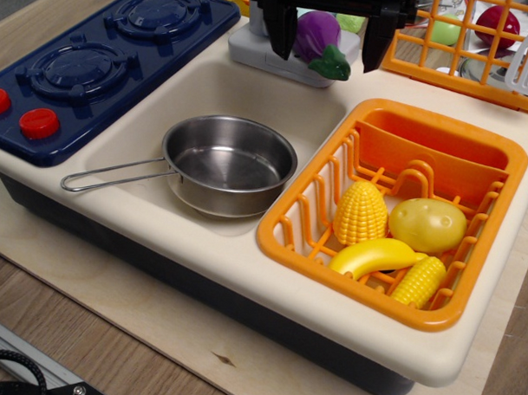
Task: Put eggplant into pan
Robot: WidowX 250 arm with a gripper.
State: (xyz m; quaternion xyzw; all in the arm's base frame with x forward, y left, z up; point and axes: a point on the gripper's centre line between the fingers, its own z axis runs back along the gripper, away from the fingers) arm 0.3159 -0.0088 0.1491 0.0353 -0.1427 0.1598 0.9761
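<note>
Black and two-fingered, the pincer (pixel 330 41) hung at the top of the view with its jaws spread wide, one finger (pixel 282 28) on each side of the small glossy purple toy eggplant (pixel 315 35). That eggplant, with its green leafy cap (pixel 332 65) pointing toward the sink, lay between the fingers on a pale grey block (pixel 272 52) at the back rim of the sink; whether either finger touched it could not be told. Neither finger pressed visibly into it.

Well apart from the pincer, down in the cream plastic sink basin (pixel 234 86), sat the round shiny stainless-steel pan (pixel 229 163), upright, its thin wire loop handle (pixel 111 175) reaching left. Beside the pan on the right stood an orange plastic basket (pixel 493 168) holding two yellow corn cobs (pixel 361 211), a yellow potato (pixel 428 224) and a yellow banana (pixel 370 255). A dark blue two-burner toy stove (pixel 112 55) with red knobs (pixel 38 123) filled the left side.
</note>
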